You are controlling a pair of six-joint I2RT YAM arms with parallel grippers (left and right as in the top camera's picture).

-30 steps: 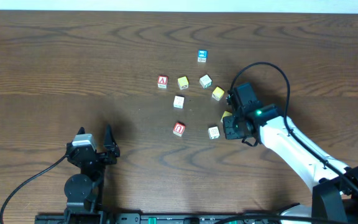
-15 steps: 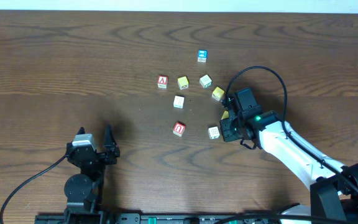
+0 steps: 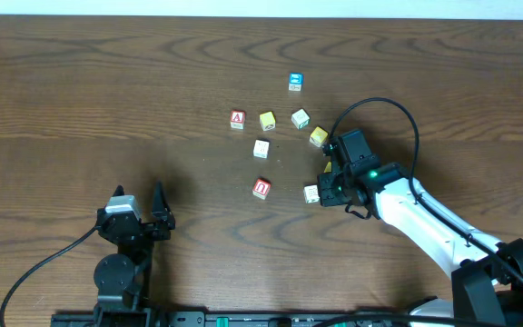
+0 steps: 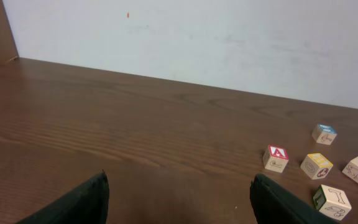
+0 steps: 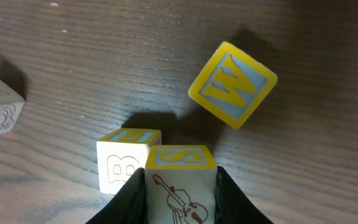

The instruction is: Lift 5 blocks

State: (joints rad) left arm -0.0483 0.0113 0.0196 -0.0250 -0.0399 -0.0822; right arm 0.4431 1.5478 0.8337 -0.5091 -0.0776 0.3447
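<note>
The right pincer (image 5: 181,193) is clamped on a yellow-topped S block (image 5: 180,158), just beside the B block (image 5: 124,163) and near the yellow W block (image 5: 232,84). The left pincer (image 4: 176,202) stands wide over the bare worktop (image 4: 135,137), well apart from them.

Desk (image 3: 89,82): dark brown wood grain, surface flat and unmarked where visible. Nine small lettered cubes lie directly on it, in a loose cluster right of centre, none stacked. Farthest back sits a blue-faced cube (image 3: 295,82), alone. Nearer runs a rough row: red cube marked A (image 3: 237,119), plain yellow cube (image 3: 267,120), first cream cube (image 3: 300,118), yellow W cube (image 3: 319,136). In front of the row lies a second cream cube (image 3: 261,148). Nearest the front edge are a red U cube (image 3: 261,188) and a cream cube (image 3: 311,193), apart from each other.
</note>
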